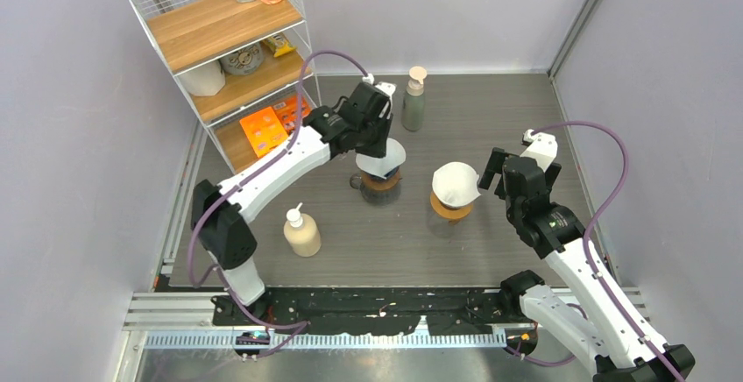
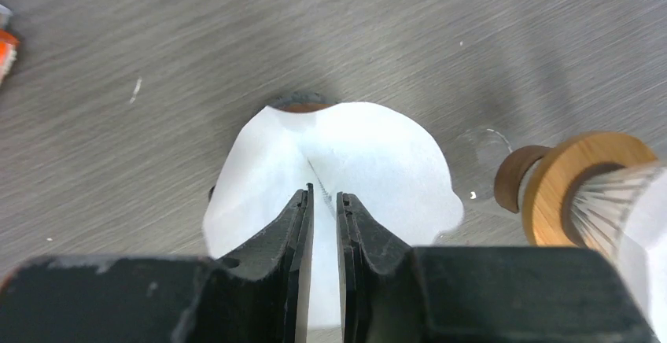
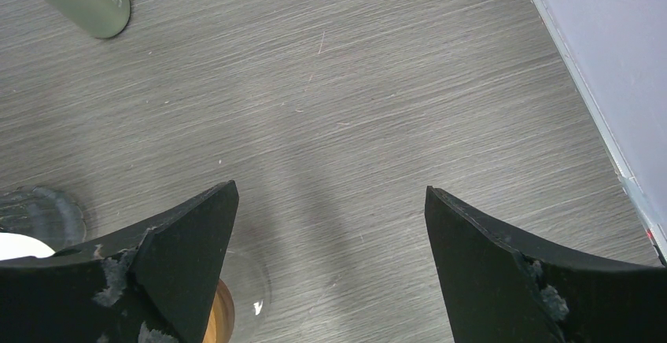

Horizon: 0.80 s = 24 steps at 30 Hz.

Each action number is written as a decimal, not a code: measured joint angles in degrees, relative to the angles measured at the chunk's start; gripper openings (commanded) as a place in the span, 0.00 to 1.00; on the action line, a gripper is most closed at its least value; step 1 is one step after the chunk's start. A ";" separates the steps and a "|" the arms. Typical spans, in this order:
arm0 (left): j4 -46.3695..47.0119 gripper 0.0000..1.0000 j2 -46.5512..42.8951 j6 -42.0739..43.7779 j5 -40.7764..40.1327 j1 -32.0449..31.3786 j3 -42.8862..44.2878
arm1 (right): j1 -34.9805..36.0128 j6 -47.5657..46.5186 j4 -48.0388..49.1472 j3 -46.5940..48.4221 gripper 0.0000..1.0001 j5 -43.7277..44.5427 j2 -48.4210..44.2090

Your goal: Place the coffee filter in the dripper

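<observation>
My left gripper [image 1: 379, 147] is opening to let go of a white paper coffee filter [image 1: 388, 156] right over a glass dripper with a wooden collar [image 1: 379, 184]. In the left wrist view the fingertips [image 2: 302, 205] stand a narrow slit apart on the filter's seam. The filter [image 2: 370, 162] hides the dripper except for a bit of dark rim [image 2: 297, 101]. A second dripper [image 1: 453, 207] to the right has a white filter [image 1: 456, 182] in it. My right gripper [image 1: 491, 168] is open and empty just right of that second dripper.
A grey-green bottle [image 1: 413, 102] stands at the back. A cream pump bottle [image 1: 302, 233] stands front left. A wire shelf rack [image 1: 229, 58] fills the back left corner. Walls close in both sides. The second dripper's wooden collar [image 2: 582, 178] lies close right of my left gripper.
</observation>
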 measured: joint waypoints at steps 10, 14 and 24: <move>9.05 0.99 -26.18 3.74 -11.47 0.11 -12.11 | -0.02 0.28 0.00 0.00 0.95 1.11 -0.55; 14.38 0.99 -38.34 3.54 -17.88 3.13 -20.41 | -0.02 1.51 -0.07 0.02 0.96 3.39 -0.55; 14.75 1.00 -53.90 -4.24 -24.37 18.91 -46.03 | -0.02 3.74 -2.73 1.29 0.95 10.95 -3.96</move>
